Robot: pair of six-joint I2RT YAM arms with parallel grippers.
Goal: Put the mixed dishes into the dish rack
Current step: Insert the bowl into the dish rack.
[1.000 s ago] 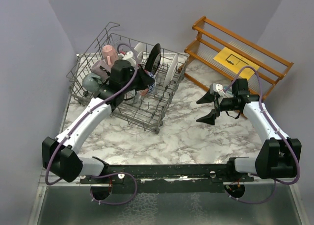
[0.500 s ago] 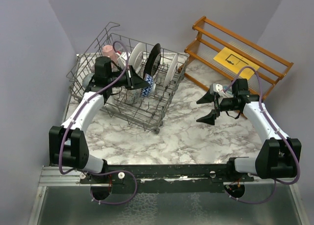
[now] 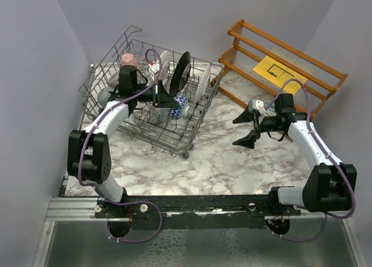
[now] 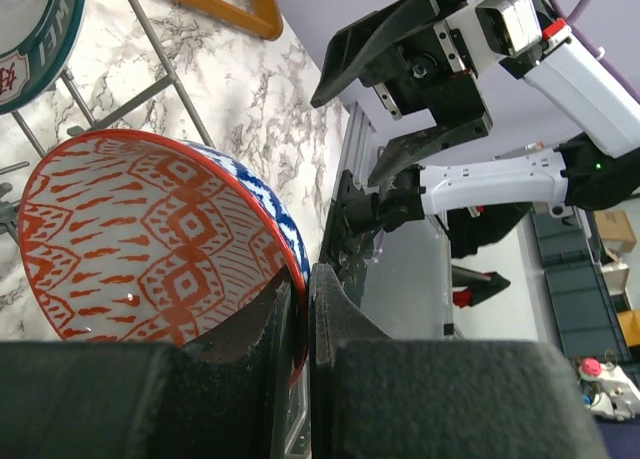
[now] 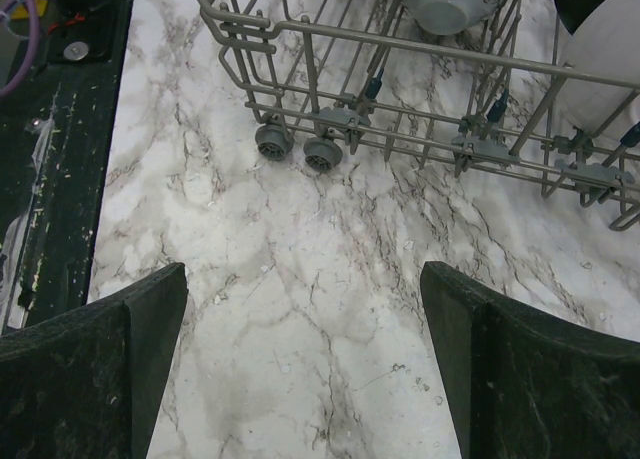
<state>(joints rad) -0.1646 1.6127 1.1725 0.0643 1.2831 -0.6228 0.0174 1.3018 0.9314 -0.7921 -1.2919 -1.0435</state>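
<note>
Far left on the table (image 3: 209, 156), the dish rack (image 3: 174, 140); inside it, mugs (image 3: 129, 60) at left, plates (image 3: 204, 81) at right, bowl (image 3: 179, 104) between; shelf (image 3: 256, 32) far right.

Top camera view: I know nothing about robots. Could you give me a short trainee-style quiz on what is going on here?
1. True or false: the left claw is clamped on the rim of the red and blue patterned bowl.
2. Pick one. The right claw is: A) open, holding nothing; B) shut tight with nothing in it; C) shut on that bowl.
3. Short answer: what colour is the paper sheet lying on the wooden shelf?

Key: 1 true; 2 A; 3 yellow.
</note>
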